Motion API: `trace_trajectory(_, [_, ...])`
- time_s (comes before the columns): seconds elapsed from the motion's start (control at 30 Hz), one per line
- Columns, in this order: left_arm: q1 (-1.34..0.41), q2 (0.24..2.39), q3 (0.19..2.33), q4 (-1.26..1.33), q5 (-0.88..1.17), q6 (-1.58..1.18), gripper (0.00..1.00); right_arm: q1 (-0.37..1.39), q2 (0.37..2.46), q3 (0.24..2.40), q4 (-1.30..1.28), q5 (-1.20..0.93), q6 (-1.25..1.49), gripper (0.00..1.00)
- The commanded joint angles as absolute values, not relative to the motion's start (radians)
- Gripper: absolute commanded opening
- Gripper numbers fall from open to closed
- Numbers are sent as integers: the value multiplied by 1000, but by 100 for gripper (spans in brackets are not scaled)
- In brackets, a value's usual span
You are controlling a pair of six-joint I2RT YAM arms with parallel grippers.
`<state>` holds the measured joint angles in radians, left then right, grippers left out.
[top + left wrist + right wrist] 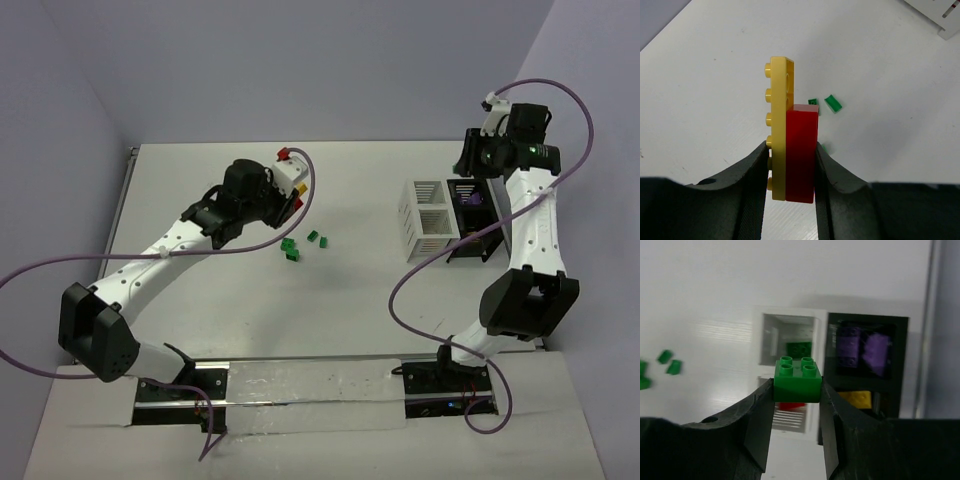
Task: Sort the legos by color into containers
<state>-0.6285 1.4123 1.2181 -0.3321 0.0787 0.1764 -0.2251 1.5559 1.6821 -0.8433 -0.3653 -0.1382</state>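
Two grips are full. Over the white box (pixel 767 340), whose far cell already holds green and near cell red, the right gripper (pixel 796 390) clamps a green brick (pixel 796 377). The black tray (pixel 867 318) beside the box holds purple and yellow. The left gripper (pixel 790 150) pinches a yellow plate (pixel 779 125) stuck to a red brick (pixel 801 150). The step looks like dropping green: line up over the far cell, then open. Pale lilac walls (pixel 300 60) enclose a white table (pixel 250 310) with small green bricks (pixel 291 250) lying loose.
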Motion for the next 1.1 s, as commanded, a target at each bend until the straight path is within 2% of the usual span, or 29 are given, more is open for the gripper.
trace_trajectory(0.0, [-640,1439,1297,-281,124,164,0,-238,1602,1710,-881,-139,-287,0])
trace_trajectory(0.4, [-640,1453,1315,-291,140,158,0,-262,1778,1738,-839,-74,-313,1])
trace_trajectory(0.67, [-640,1459,1317,-290,146,152,0,-264,1813,1736,-819,-57,-311,15])
trace_trajectory(0.73, [-640,1459,1320,-290,144,152,0,-264,1824,1733,-816,-51,-311,25])
trace_trajectory(0.83, [-640,1459,1322,-291,144,153,0,-265,1829,1731,-811,-43,-312,27])
trace_trajectory(0.87, [-640,1459,1323,-291,144,153,0,-265,1827,1730,-805,-41,-311,33])
trace_trajectory(0.9, [-640,1459,1323,-291,144,152,0,-265,1825,1731,-800,-43,-309,46])
trace_trajectory(0.97, [-640,1458,1321,-288,144,149,0,-265,1819,1736,-804,-54,-303,66])
trace_trajectory(1.03, [-640,1456,1317,-286,148,141,0,-264,1804,1741,-813,-73,-294,77])
trace_trajectory(1.07, [-640,1454,1315,-282,148,133,0,-264,1789,1751,-821,-90,-285,78])
